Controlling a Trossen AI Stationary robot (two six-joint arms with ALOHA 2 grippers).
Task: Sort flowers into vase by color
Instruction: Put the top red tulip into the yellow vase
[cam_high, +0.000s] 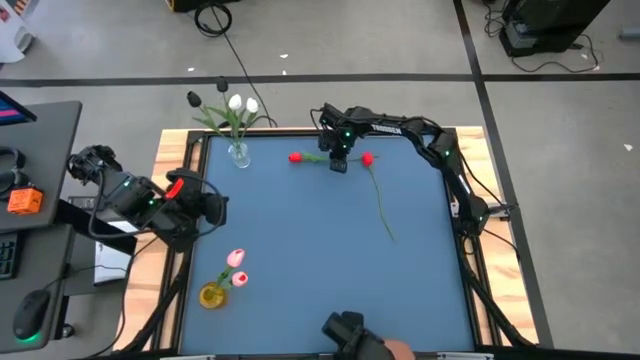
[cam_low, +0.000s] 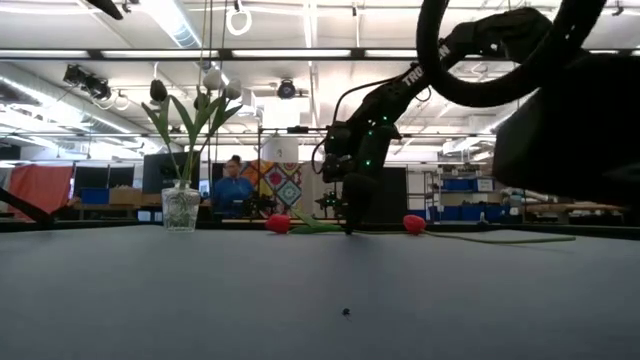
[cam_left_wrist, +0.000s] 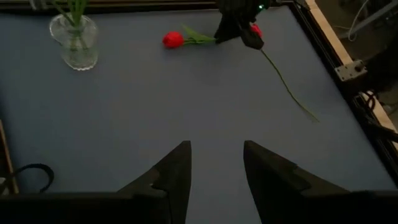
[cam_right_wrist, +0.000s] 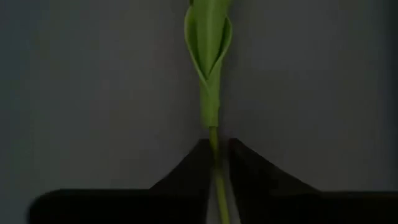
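My right gripper (cam_high: 338, 163) is down on the blue desk (cam_high: 300, 240) near its far edge, to the right of the clear glass vase (cam_high: 239, 153) that holds the white tulips (cam_high: 242, 104) and two dark ones. In the right wrist view my fingers (cam_right_wrist: 245, 165) sit either side of a thin green stem (cam_right_wrist: 214, 140), drawn in almost onto it, with the leaf (cam_right_wrist: 209, 37) just ahead; I judge this the pinch on the first red tulip (cam_high: 296, 158), whose head lies between my gripper and the clear glass vase. A second red tulip (cam_high: 368, 159) lies just past my gripper on the side away from that vase, its long stem trailing toward the near side of the desk.

The pink tulips (cam_high: 236, 266) already stand in the amber vase (cam_high: 212, 296), nearer than the clear glass vase, by the desk's left edge.

My left gripper (cam_left_wrist: 214, 165) waits over the left edge between the two vases, fingers apart and holding nothing.

Next I need a firm hold on that slippery stem, then a lift that raises the head clear before carrying it to a vase. I see no vase for reds yet.
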